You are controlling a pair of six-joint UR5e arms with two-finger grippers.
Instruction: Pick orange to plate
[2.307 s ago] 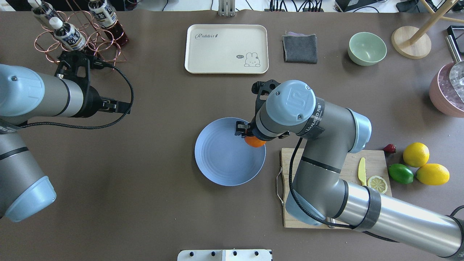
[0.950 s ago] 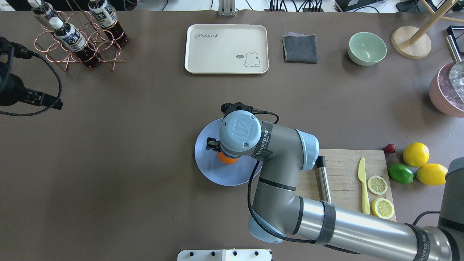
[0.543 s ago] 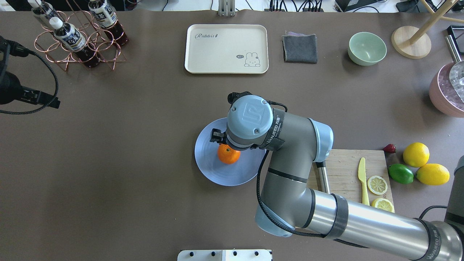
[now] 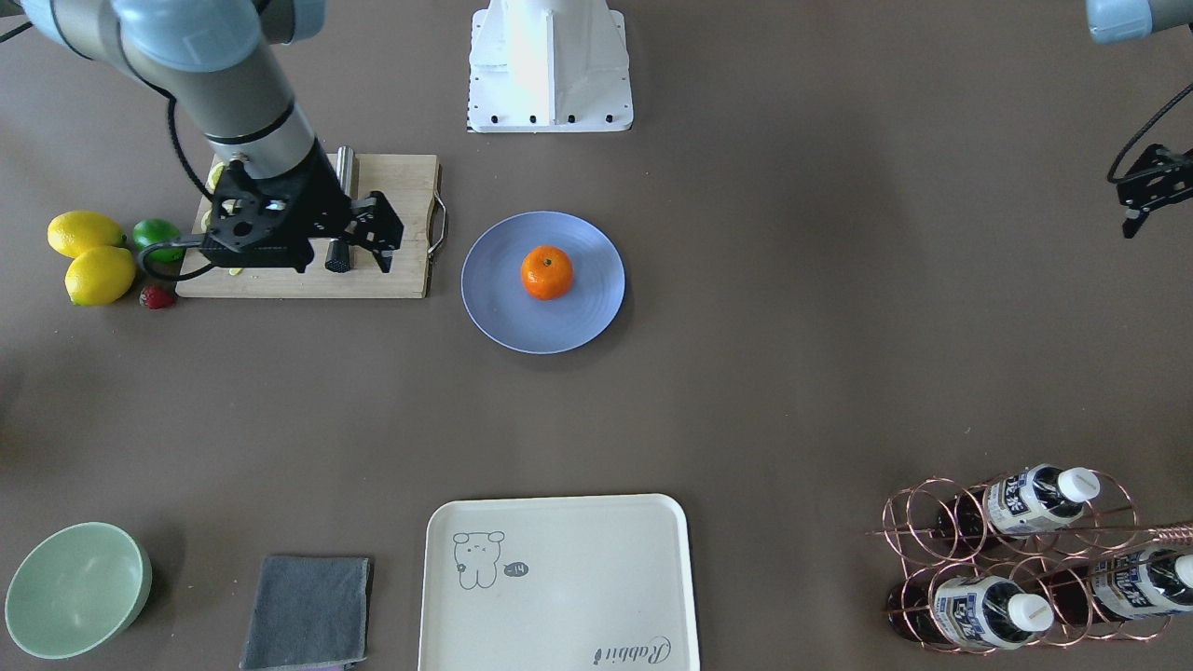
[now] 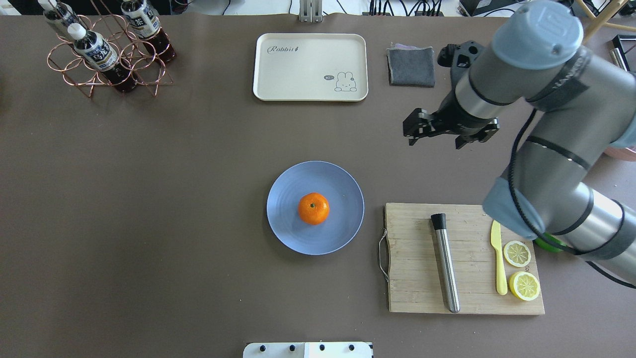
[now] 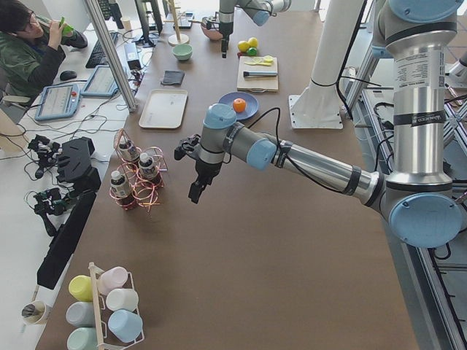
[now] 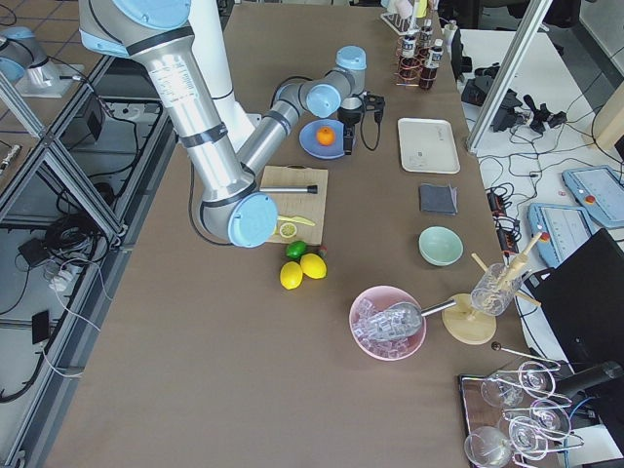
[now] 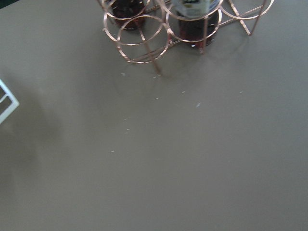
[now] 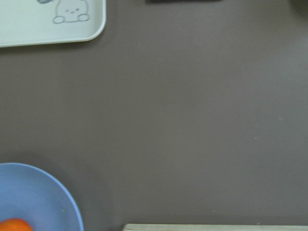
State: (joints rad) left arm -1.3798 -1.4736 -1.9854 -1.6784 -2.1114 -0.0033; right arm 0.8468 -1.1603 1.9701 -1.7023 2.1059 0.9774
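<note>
The orange [image 5: 313,208] rests alone near the middle of the light-blue plate [image 5: 288,233], stem dot up; the front-facing view shows the same orange [image 4: 546,272] and plate [image 4: 503,317]. My right gripper [image 5: 411,130] is open and empty, raised well off to the plate's right; in the front-facing view this gripper [image 4: 384,235] hangs over the cutting board's edge. The right wrist view catches a sliver of the orange [image 9: 14,225] on the plate [image 9: 53,202]. My left gripper [image 4: 1135,210] hovers far away by the bottle rack, and its jaws are too small to read.
A wooden cutting board [image 5: 412,278] holds a steel rod [image 5: 445,268], a yellow knife and cut lemon pieces. Lemons [image 4: 89,256], a lime and a strawberry lie beside it. Further off are a cream tray [image 5: 310,67], a grey cloth [image 5: 411,66], a green bowl [image 4: 75,589] and a bottle rack [image 5: 99,49].
My right gripper carried the orange to the plate's middle, let it go, then rose and withdrew far to the right. The left arm pulled back out of the overhead view.
</note>
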